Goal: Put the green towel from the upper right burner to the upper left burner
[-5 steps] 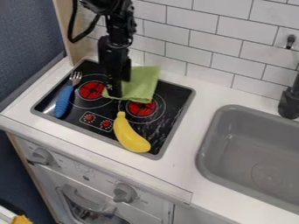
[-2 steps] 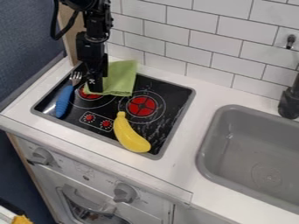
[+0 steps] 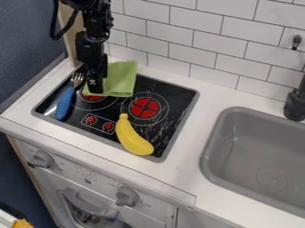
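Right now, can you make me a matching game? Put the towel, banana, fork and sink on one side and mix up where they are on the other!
Things:
1. Green towel
2. Toy banana
3. Blue-handled fork
4. Grey sink

Places:
A. Along the left side of the black cooktop
B. Set in the counter, right of the cooktop
C. Partly over the left burner
D. On the front part of the cooktop, nearer the oven knobs than the towel is

Right pairs: 1-C, 2-D, 3-A, 4-B
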Tool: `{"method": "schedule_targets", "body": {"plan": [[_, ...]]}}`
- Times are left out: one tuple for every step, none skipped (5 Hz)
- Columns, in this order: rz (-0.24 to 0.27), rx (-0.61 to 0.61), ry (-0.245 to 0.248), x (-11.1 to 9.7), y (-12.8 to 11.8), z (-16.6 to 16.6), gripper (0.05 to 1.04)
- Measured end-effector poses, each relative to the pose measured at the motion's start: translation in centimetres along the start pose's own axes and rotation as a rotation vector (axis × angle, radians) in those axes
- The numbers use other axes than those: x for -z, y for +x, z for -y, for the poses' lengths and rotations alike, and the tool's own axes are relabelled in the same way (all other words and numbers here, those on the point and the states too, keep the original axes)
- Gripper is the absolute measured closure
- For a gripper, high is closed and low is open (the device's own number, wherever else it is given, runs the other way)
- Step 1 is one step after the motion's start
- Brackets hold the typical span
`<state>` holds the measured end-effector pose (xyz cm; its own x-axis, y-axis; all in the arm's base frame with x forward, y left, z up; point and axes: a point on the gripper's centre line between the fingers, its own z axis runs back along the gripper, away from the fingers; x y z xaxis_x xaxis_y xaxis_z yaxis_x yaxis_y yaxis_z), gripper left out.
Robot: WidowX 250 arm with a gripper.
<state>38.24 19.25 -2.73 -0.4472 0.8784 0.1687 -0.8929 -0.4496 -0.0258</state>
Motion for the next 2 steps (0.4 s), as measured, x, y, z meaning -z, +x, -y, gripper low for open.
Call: {"method": "schedule_targets", "body": {"plan": [[0.006, 0.007, -0.055, -1.6, 0.4, 0.1, 0.083], [0.013, 0.005, -0.114, -4.1, 1.0, 0.5, 0.083]]}}
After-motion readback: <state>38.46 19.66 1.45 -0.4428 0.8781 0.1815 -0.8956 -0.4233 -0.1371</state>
